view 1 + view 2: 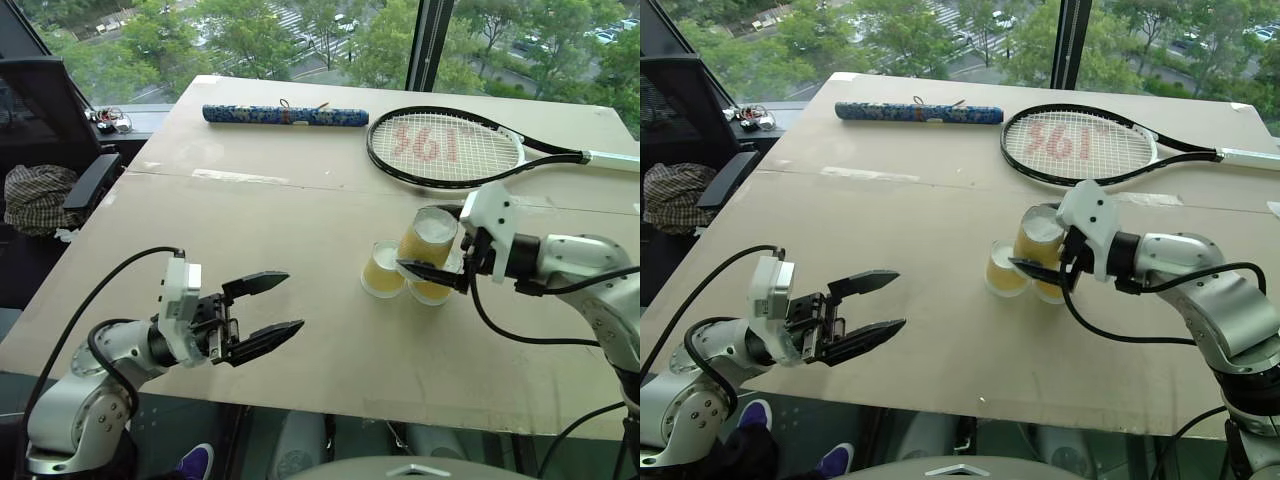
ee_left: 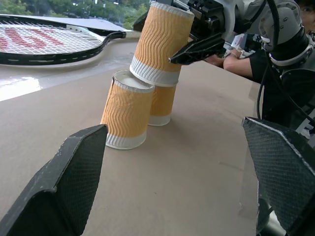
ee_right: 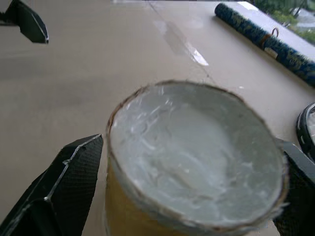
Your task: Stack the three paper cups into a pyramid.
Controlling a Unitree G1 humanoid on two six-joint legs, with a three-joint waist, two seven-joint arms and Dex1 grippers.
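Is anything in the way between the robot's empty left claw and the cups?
Nothing visible. Bare table lies between the open left gripper and the near bottom cup. The top cup sits tilted on both bottom cups, between the right gripper's fingers.

Paper cups [image 2: 127,110] – rippled, matt sides; table [image 1: 300,230] – smooth, matt board.

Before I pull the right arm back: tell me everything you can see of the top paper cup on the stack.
The top paper cup is a small tapered cup with rippled yellow-orange sides and white bands at both ends. It stands upside down, white base up, tilted, its rim resting on the two lower paper cups, which stand inverted side by side on the tan table. The right gripper brackets it with black fingers spread on either side; whether they touch it is unclear.
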